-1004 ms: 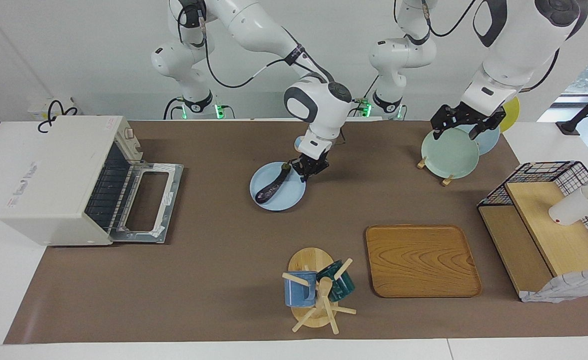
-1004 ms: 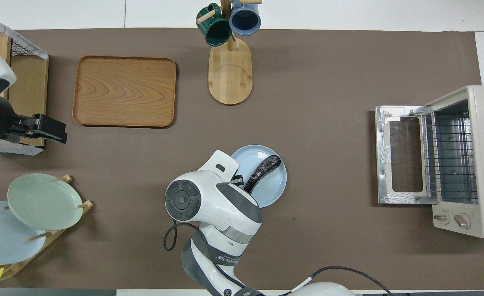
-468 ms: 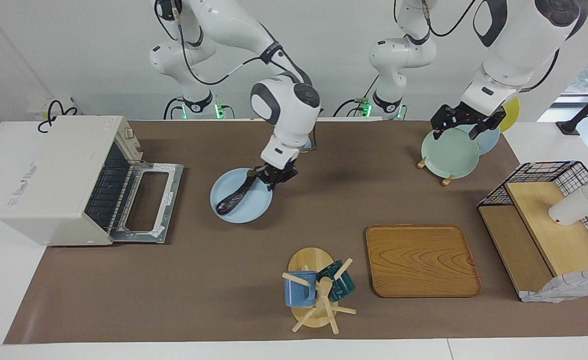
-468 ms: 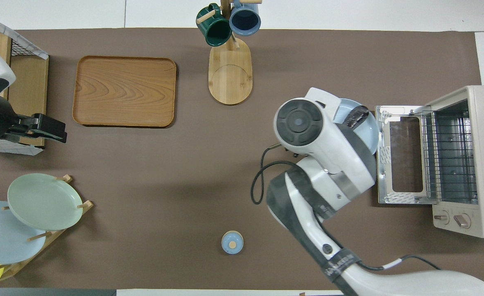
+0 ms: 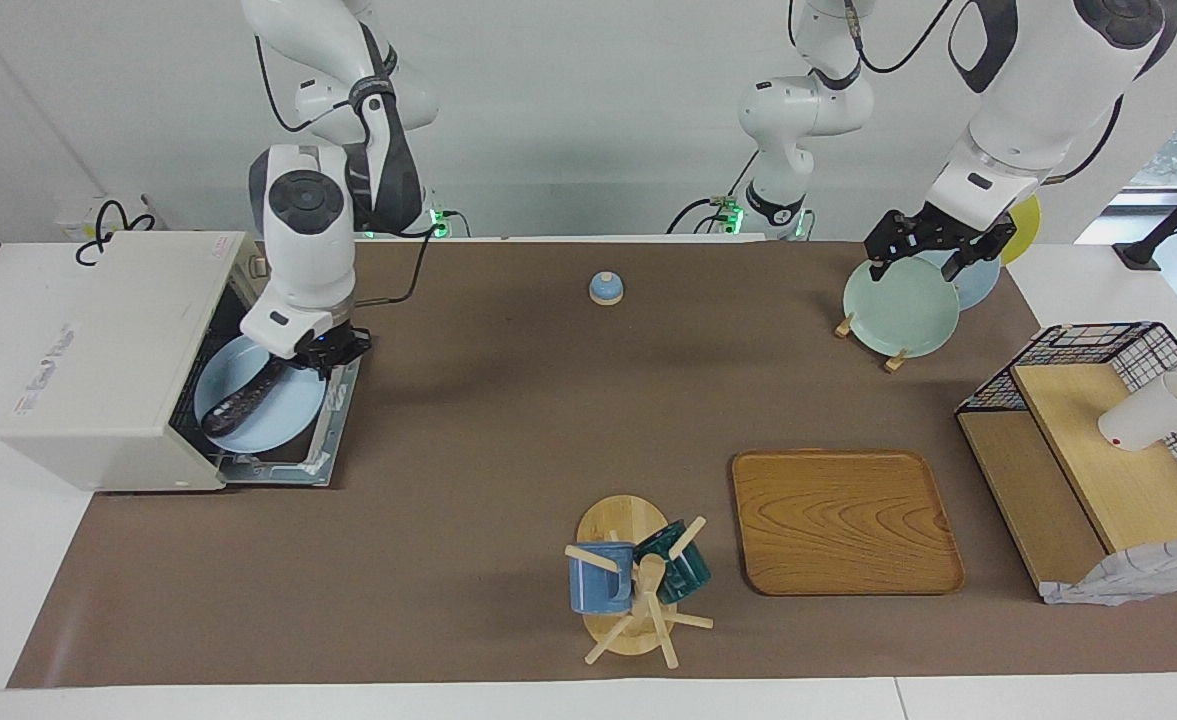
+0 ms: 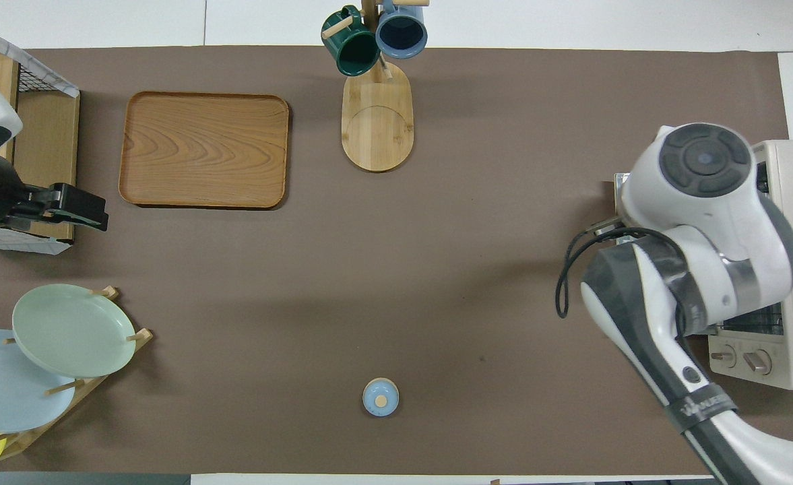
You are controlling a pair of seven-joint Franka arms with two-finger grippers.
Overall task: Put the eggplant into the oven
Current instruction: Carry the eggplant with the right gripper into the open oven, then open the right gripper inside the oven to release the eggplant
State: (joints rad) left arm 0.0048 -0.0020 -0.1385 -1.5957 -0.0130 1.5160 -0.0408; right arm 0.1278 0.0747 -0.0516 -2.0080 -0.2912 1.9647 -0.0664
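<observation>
Under the right arm in the overhead view, right end effector [image 5: 323,350], plate [image 5: 278,405] and eggplant [image 5: 240,402] are hidden. Facing view: end effector clenched on plate rim, over the oven [image 5: 118,360] door; glossy dark eggplant lies on plate. Left end effector [image 5: 933,250] released, over the table.

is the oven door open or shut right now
Open. The oven has its door dropped flat onto the table, and the right gripper holds a blue plate carrying the eggplant over it.
</observation>
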